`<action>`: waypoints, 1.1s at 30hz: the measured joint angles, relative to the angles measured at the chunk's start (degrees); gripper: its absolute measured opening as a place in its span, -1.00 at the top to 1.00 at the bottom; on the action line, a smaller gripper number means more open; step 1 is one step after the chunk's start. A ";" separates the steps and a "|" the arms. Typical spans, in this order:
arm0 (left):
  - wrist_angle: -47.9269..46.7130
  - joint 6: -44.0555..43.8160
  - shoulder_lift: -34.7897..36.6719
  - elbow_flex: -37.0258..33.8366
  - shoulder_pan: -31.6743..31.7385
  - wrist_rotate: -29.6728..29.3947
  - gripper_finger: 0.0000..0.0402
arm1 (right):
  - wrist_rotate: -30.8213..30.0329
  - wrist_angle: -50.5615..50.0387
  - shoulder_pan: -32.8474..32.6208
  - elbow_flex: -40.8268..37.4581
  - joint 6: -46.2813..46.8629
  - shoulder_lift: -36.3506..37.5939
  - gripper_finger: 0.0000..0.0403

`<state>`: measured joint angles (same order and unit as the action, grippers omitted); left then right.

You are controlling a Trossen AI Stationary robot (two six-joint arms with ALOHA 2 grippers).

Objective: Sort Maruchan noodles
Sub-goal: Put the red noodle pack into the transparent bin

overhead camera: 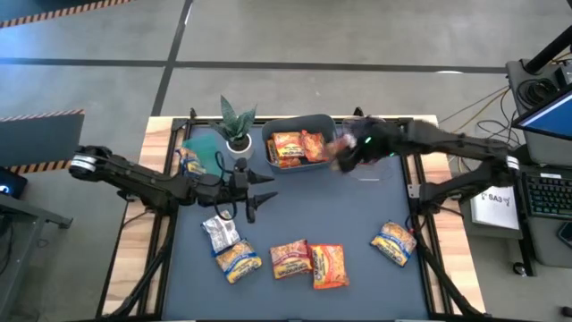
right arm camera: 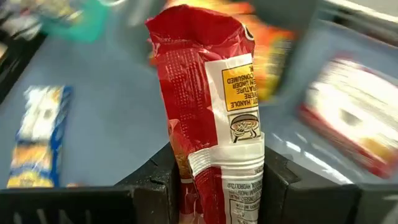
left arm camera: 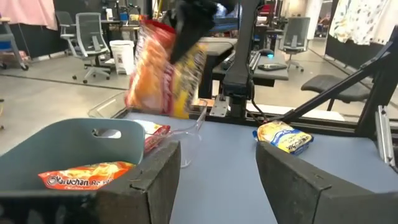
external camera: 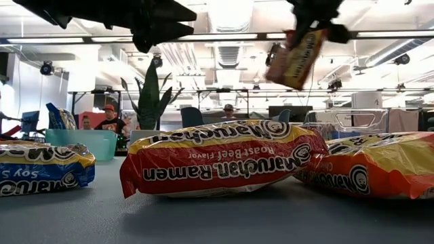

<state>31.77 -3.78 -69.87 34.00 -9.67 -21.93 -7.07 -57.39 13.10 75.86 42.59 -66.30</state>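
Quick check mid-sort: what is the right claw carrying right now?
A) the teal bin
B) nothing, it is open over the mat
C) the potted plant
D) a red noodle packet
D: the right claw is shut on a red noodle packet, hanging in the air beside the grey bin in the high view.

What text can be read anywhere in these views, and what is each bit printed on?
"Maruchan Ramen", "Roast Beef Flavor": red packet, low view, upside down.
"Maruchan", partly cut off: orange packet.
"Soy S...": blue packet.
"aruchan R...": packet in the grey bin.
"HANDLE", "CONSUMED": held red packet in the right pincer; the rest is too small to read.
"SA3": white box beside the table.
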 joint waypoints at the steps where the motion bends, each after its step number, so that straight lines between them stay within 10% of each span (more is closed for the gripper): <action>1: -0.17 0.52 0.00 0.00 0.00 0.00 0.04 | -0.15 -1.77 1.54 -0.22 0.57 1.28 0.39; 14: -0.35 3.10 -0.11 0.00 0.03 -0.13 0.03 | -5.19 -3.34 16.64 -9.61 0.02 6.28 0.39; 33: -0.85 3.10 -0.11 0.00 0.04 -0.21 0.03 | 8.99 24.57 31.14 -30.39 -2.16 6.51 0.32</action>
<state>30.92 -0.69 -69.97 34.00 -9.63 -22.15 1.92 -32.82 44.23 45.47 40.42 -59.79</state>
